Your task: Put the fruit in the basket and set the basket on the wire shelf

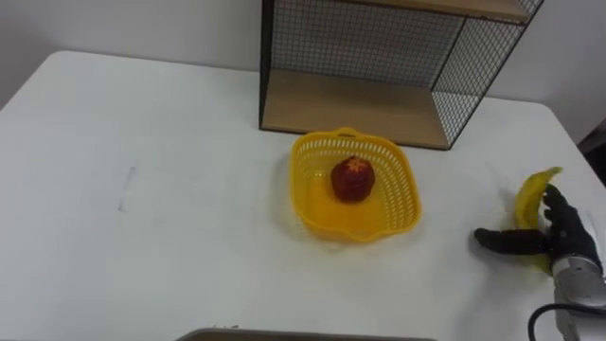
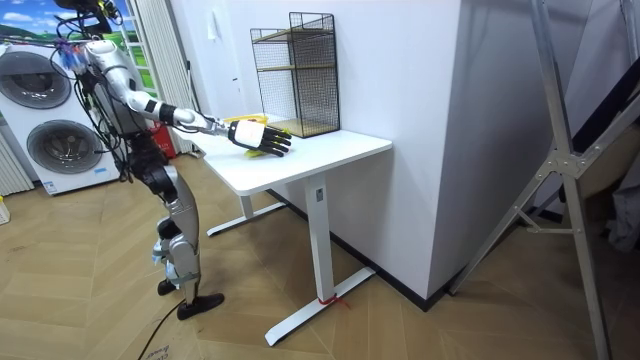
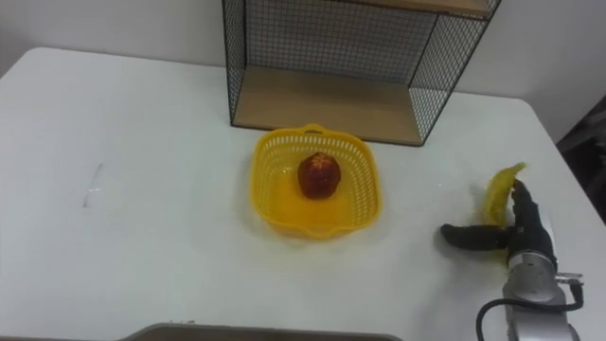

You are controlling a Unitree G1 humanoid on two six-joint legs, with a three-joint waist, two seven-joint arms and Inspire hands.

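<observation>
My right hand (image 1: pixel 568 235), thumb spread wide, straddles the banana's (image 1: pixel 532 194) near end; banana points away, basket (image 1: pixel 311 218) lies left.

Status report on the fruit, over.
Right hand open at banana. Apple in basket, basket on table, not on wire shelf. Nothing between banana and basket.

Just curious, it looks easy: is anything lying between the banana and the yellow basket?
Nothing visible does. Only bare table lies between the banana at the right hand and the basket, which holds a red fruit.
</observation>
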